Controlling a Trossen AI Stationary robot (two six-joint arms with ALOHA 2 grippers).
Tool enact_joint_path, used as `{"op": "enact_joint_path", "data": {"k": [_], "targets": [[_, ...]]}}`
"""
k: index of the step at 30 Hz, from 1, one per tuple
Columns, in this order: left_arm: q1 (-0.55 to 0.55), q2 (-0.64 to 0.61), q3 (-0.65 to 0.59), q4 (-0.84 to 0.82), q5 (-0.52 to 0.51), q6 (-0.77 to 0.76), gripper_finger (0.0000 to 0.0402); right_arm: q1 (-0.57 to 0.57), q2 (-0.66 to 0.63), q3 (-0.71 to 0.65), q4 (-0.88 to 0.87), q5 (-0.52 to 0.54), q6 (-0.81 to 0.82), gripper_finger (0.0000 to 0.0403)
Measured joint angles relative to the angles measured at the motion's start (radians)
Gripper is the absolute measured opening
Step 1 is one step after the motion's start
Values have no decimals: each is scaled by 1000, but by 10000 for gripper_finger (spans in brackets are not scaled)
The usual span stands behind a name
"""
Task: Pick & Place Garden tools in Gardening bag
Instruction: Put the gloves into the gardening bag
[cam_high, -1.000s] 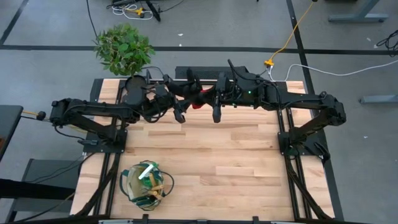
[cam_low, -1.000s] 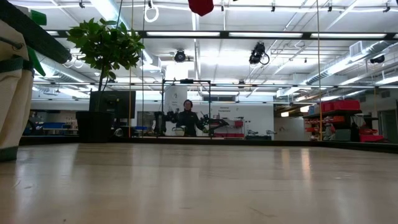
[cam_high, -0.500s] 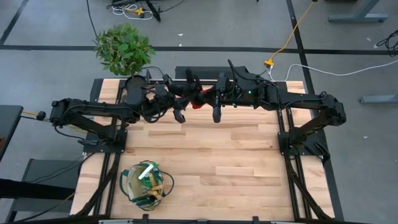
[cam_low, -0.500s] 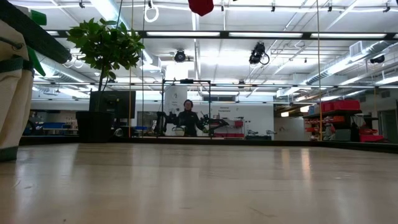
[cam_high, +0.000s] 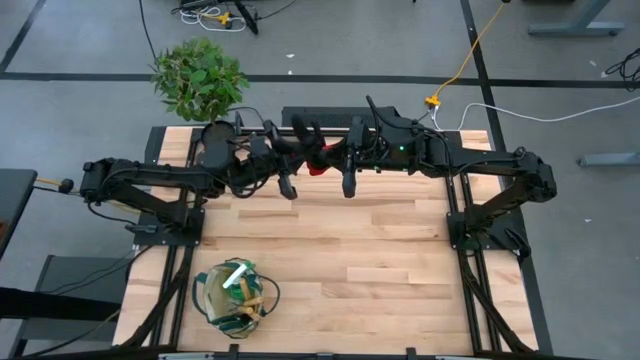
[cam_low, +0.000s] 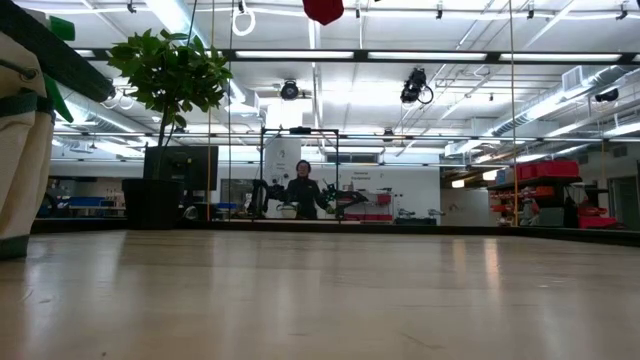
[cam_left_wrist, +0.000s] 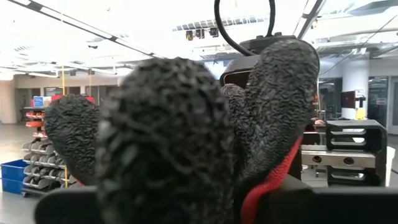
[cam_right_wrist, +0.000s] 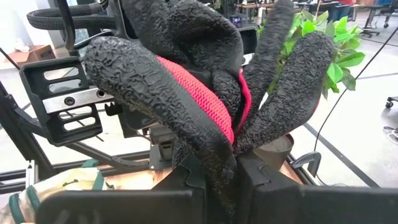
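A black glove (cam_high: 312, 148) with red fabric hangs high above the far part of the table, between my two grippers. My left gripper (cam_high: 298, 152) reaches it from the table's left and is shut on it. From the right, my right gripper (cam_high: 328, 160) is also shut on it. The glove (cam_left_wrist: 168, 137) fills the left wrist view and, as the glove (cam_right_wrist: 186, 68), most of the right one. Its red part (cam_low: 323, 10) shows at the low view's top edge. The beige gardening bag (cam_high: 235, 295) stands near the front left with tools in it. My left gripper holds the glove at its black finger end (cam_left_wrist: 186, 180), coming from the table's left and slanting slightly up. The glove itself hides the place of contact. The glove's fingers stick out past the gripper, clear of the table. My right gripper pinches a bunched black part of the glove beside the red fabric (cam_right_wrist: 225, 163) between its two fingers (cam_right_wrist: 186, 186). It comes roughly level from the table's right. The glove stands out beyond the fingers, lifted clear.
A leafy plant (cam_high: 198, 78) in a black pot stands at the far left corner, also seen as the plant (cam_low: 170, 75) in the low view. A green spray bottle (cam_high: 236, 276) sticks out of the bag. The wooden tabletop (cam_high: 360, 250) between bag and arms is bare.
My left gripper has shut on the glove's black finger end, and the glove's fingers have shifted a little in the high view. Both arms have kept their place and the glove stays lifted.
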Motion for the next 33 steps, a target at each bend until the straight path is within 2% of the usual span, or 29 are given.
{"op": "enact_joint_path", "data": {"k": [6,11,15,20,25,30,33], "targets": [[0,0,0,-1,27,0,19,0,-1,0,0,0,0,35],[0,0,0,-1,29,-2,19,-1,-1,0,0,-20,0,46],[-1,-1,0,-6,32,-2,20,0,-1,0,-1,-44,1,82],[-1,-6,0,-17,32,-2,16,0,-10,0,-2,-49,3,147],[0,-54,-1,-97,24,-2,20,0,-50,1,-27,-55,3,200],[0,-124,-1,-207,26,-17,16,0,-82,1,-89,-52,5,223],[0,-178,-1,-269,68,-54,16,0,-96,1,-131,-52,23,225]]}}
